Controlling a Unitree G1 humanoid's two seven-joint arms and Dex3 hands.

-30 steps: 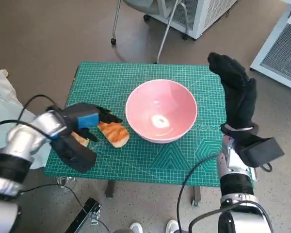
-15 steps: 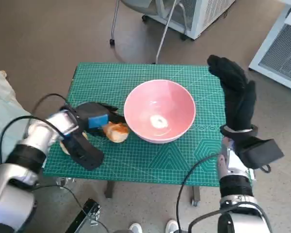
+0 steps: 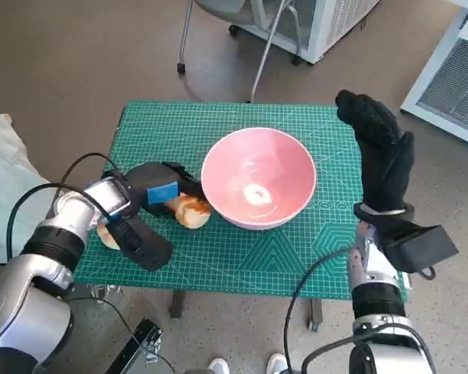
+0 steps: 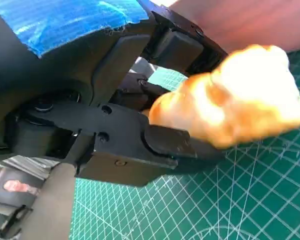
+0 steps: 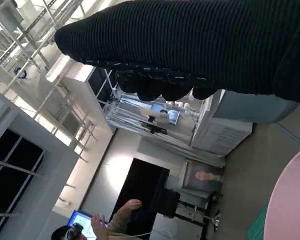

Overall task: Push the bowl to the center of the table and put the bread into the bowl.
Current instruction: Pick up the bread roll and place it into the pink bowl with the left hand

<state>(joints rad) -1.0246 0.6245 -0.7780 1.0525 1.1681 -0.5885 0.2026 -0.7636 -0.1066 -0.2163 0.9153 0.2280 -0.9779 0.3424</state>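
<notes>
The pink bowl (image 3: pixel 285 156) stands near the middle of the green mat-covered table (image 3: pixel 281 249); its wall also shows in the left wrist view (image 4: pixel 240 25). A golden piece of bread (image 3: pixel 190 211) lies against the bowl's left side. My left hand (image 3: pixel 152 192) wraps it, black fingers (image 4: pixel 160 145) under and over the bread (image 4: pixel 240 95). My right hand (image 3: pixel 382 148) is raised beside the bowl's right side, fingers together, holding nothing; the glove (image 5: pixel 190 45) fills its own view, with the bowl's rim (image 5: pixel 295 200) in a corner.
A second piece of bread (image 3: pixel 105 234) lies under my left wrist near the table's left edge. Chair legs (image 3: pixel 261 47) and white cabinets (image 3: pixel 452 78) stand beyond the table. Pale cloth (image 3: pixel 0 187) is at the left. A person's hand (image 5: pixel 122 210) shows far off.
My left hand has reached to the right over the bread by the bowl and closed around it. The right hand has stayed raised.
</notes>
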